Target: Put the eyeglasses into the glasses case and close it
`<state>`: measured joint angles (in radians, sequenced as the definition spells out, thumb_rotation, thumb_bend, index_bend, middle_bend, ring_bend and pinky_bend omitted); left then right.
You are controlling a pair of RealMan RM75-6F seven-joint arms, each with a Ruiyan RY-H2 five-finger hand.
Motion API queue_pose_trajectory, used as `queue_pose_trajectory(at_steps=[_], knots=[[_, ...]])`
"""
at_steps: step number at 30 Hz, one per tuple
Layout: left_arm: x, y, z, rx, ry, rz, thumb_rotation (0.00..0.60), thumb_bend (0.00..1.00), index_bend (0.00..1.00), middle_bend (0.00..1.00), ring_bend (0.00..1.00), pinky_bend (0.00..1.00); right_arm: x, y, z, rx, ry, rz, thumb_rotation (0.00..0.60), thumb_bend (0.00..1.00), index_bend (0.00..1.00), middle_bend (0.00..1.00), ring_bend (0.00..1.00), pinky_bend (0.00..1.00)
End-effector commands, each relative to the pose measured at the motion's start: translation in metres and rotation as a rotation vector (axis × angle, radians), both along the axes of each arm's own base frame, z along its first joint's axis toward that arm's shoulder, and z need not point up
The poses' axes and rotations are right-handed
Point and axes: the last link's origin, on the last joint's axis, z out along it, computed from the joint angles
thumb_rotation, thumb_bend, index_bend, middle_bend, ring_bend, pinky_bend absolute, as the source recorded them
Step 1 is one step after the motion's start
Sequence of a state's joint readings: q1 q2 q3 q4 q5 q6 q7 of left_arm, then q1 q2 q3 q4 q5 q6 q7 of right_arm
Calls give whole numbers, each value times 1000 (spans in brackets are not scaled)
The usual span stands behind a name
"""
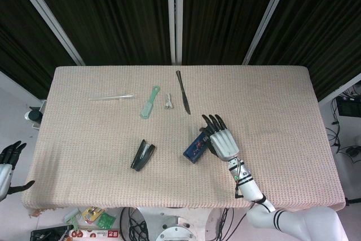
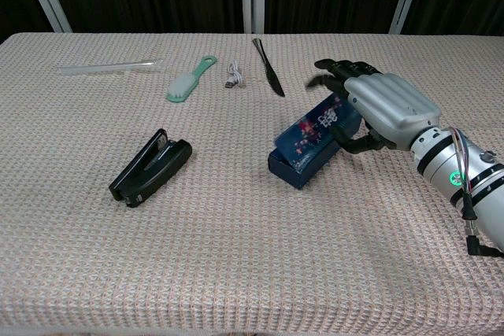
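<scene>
A dark blue patterned glasses case (image 1: pixel 197 147) (image 2: pixel 315 138) lies partly open on the table's woven cloth, near the middle and slightly right. My right hand (image 1: pixel 223 139) (image 2: pixel 386 108) is at the case's right end. Its fingers stretch out above that end, and its thumb lies against the near side. I cannot tell whether it grips the case. My left hand (image 1: pixel 10 157) hangs off the table's left edge with fingers apart, holding nothing. No eyeglasses show in either view.
A black stapler (image 1: pixel 143 154) (image 2: pixel 150 167) lies left of the case. Further back are a green brush (image 1: pixel 150 101) (image 2: pixel 190 78), a small cable (image 1: pixel 169 102) (image 2: pixel 233 75), a knife (image 1: pixel 183 92) (image 2: pixel 268 67) and a clear tube (image 1: pixel 111 97) (image 2: pixel 109 65).
</scene>
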<state>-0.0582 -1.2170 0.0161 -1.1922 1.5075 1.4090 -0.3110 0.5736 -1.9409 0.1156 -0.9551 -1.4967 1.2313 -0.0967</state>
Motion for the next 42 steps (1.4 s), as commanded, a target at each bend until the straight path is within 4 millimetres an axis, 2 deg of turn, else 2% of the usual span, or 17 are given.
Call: queue_pose_trajectory(at_steps=[1,9,14,17,21,23,27,30,32,37,42], knots=[[0,0,0,-1,1,-1,600,111,49,28,44,195,4,0,-1,-8,-31,18,600,357,0,0,0,0],[0,-1,0,-2,2,4,600,111,49,28,44,196,7,-3,0,-34,-90,41,600,330,0,0,0,0],[1,0,0,-2,4,-1,600,111,49,28,44,196,7,-3,13,-80,-140,54,600,325,0,0,0,0],[3,1,1,2,4,-10,600,111,48,28,44,196,3,-2,31,-123,-173,73,600,319,0,0,0,0],[6,0,1,6,6,-20,600,111,48,28,45,196,-17,3,68,-175,-141,80,600,304,0,0,0,0],[9,0,1,9,7,-28,600,111,49,28,44,196,-40,9,96,-209,-63,35,600,298,0,0,0,0],[15,1,1,13,9,-46,600,111,49,28,44,196,-78,32,154,-197,56,-99,600,286,0,0,0,0],[20,1,2,16,12,-56,600,111,49,28,44,196,-99,53,191,-199,117,-166,600,276,0,0,0,0],[23,2,2,18,14,-62,600,111,48,28,44,196,-109,63,208,-205,142,-192,600,273,0,0,0,0],[31,5,3,17,26,-85,600,111,49,28,44,196,-134,81,235,-222,169,-284,600,270,0,0,0,0],[37,8,5,23,35,-100,600,111,49,28,44,196,-146,91,237,-211,175,-342,600,272,0,0,0,0]])
